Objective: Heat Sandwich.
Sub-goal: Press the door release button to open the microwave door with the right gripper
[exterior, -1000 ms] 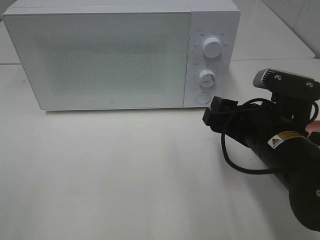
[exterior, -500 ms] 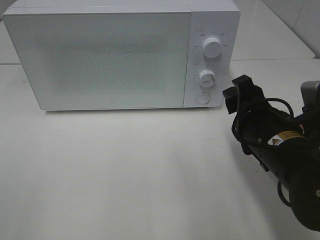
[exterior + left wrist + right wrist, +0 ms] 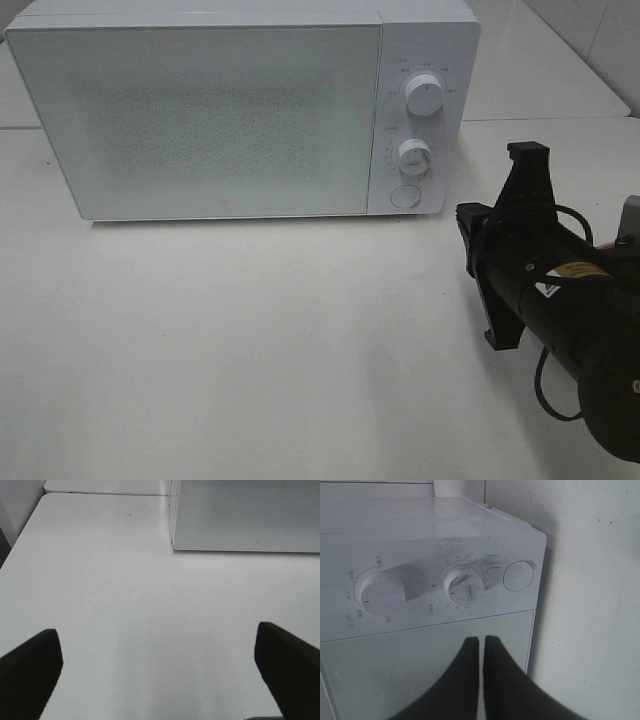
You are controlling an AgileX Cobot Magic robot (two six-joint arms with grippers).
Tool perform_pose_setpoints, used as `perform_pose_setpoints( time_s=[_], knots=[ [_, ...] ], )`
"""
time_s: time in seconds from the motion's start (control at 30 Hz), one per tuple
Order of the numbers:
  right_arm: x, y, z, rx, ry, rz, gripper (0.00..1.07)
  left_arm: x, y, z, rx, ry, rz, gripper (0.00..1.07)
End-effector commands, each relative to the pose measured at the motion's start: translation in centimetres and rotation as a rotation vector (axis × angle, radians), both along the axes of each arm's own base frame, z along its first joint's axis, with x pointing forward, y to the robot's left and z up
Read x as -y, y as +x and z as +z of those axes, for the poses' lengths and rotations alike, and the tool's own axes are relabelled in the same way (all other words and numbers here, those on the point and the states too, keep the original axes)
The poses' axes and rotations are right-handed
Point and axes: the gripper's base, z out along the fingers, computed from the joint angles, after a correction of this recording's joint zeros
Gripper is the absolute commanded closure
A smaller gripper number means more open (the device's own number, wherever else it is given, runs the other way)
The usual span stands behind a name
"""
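two black fingers [image 3: 465, 680] of the right gripper [image 3: 482, 647] lie pressed almost together, with only a thin slit between them and nothing held. they point toward the white microwave [image 3: 220, 110], at the seam where its door [image 3: 200, 120] meets the control panel [image 3: 395, 60]. from the high camera the right arm [image 3: 560, 300] hangs over the white table [image 3: 250, 350] to the front right of the oven, near its corner but apart from it. the panel carries an upper dial [image 3: 424, 97], a lower dial [image 3: 413, 157] and a round button [image 3: 404, 196] beneath them. the door is shut and its speckled pane hides the inside, so where the sandwich is cannot be told. the left gripper [image 3: 155, 632] is spread wide and empty, its dark fingers [image 3: 30, 670] at the two edges of its wrist view, above the table near the microwave's left front corner.
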Motion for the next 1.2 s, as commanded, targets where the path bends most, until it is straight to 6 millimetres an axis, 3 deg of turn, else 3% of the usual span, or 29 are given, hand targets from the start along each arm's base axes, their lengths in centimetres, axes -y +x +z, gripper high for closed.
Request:
perform_pose_setpoints(
  time_s=[0.03,0.57,1.03,1.2],
  knots=[
    [-0.1,0.0,0.2,0.006,0.010,0.004,1.07,0.0,-0.3,0.0,0.031,-0.002,0.002,0.07],
    [-0.3,0.0,-0.6,-0.059,0.007,0.012,1.07,0.0,-0.3,0.0,0.031,-0.002,0.002,0.07],
    [-2.0,1.4,-3.5,-0.129,-0.004,0.014,1.07,0.0,-0.3,0.0,0.031,-0.002,0.002,0.07],
    [-2.0,3.0,-4.1,-0.147,-0.005,0.033,1.07,0.0,-0.3,0.0,0.031,-0.002,0.002,0.07]
  ],
)
